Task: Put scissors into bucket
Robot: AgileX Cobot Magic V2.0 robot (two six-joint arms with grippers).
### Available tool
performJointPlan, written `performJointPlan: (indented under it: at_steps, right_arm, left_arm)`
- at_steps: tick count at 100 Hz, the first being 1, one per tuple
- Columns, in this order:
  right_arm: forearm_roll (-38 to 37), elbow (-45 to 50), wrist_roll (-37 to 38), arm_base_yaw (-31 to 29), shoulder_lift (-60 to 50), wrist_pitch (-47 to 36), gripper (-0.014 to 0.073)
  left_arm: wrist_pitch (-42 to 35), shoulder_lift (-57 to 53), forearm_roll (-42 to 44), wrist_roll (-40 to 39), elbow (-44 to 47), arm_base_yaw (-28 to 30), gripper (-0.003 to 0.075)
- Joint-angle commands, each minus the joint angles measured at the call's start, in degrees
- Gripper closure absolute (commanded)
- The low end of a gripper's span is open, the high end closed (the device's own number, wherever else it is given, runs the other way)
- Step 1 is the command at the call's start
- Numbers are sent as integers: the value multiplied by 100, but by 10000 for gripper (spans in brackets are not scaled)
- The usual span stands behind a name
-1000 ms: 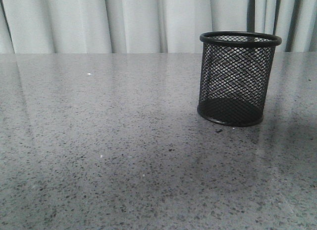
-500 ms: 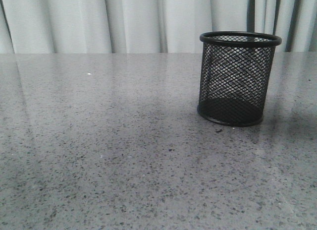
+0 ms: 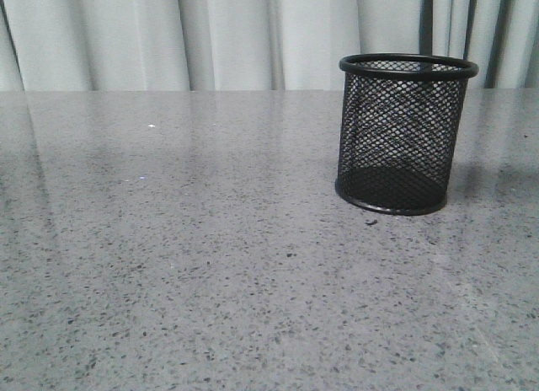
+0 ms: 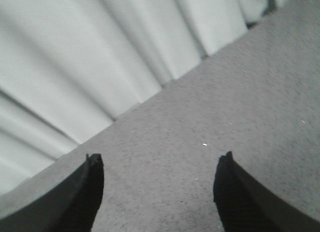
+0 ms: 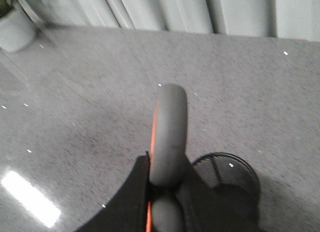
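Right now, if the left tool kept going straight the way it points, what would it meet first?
Probably the bare table. The left tool is open with nothing between its fingers, and only grey tabletop lies ahead, then the curtain behind its far edge. Depth is unclear, so whether it reaches table or curtain first is uncertain.

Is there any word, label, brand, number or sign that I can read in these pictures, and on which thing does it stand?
There are none to read.
The bucket is plain black mesh with no label.
The scissors, held in the right tool, show only a grey handle with an orange lining, no print.
The table bears only speckles.
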Motion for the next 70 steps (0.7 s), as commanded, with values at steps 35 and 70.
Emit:
performJointPlan:
  at_steps: [35, 70]
  right_arm:
    - [-1717, -1664, 812, 2, 861, 1728, 641]
    - [-1803, -1664, 812, 338, 1389, 1767, 641]
  left_arm:
    - [-295, -802, -415, -89, -148, 870, 281]
    - [-295, -802, -565, -89, -148, 870, 281]
